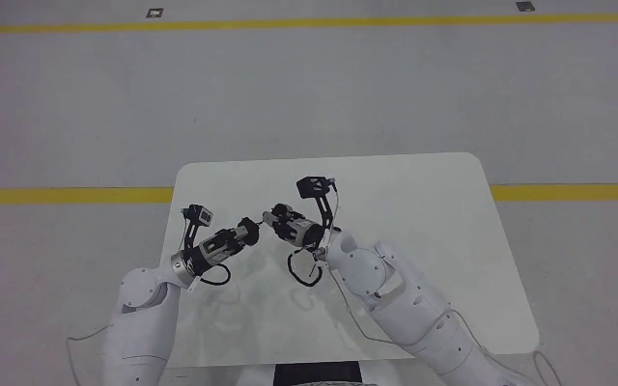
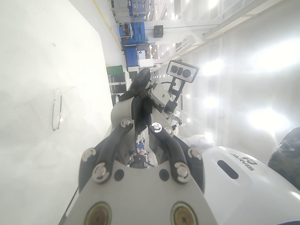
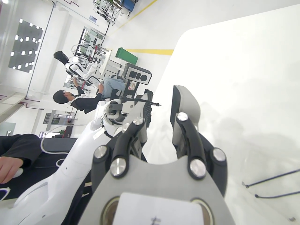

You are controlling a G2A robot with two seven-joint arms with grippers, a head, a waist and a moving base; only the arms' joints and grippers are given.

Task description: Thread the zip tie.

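Left gripper [image 1: 253, 229] hovers above the white table [image 1: 415, 193], just left of centre, fingers clenched; going by the right wrist view it grips a thin black zip tie [image 3: 154, 104] with a short end poking out past the pads toward the other arm. Probably held that way so the free end is stiff and aimed, can't tell which end it is, tail or head. Tie is up in the air between the two grippers, not on the table. Right gripper [image 1: 273, 214] sits just beside the left one, nearly tip to tip, angled in from the right. Its fingers are only partly open with nothing between them, so it's released. The tie end points into or just beside that gap, contact not visible. Looks like it's lined up to catch the free end or to bring the far part round into a loop, judgement only. Threading not done, no closed loop visible. Further right, by the right arm, two spare black ties [image 3: 269, 181] lie flat on the table, close together, well apart from both grippers, likely just stock for other runs. Next move needs fine alignment; the tie is thin and springy and could flick away when pinched
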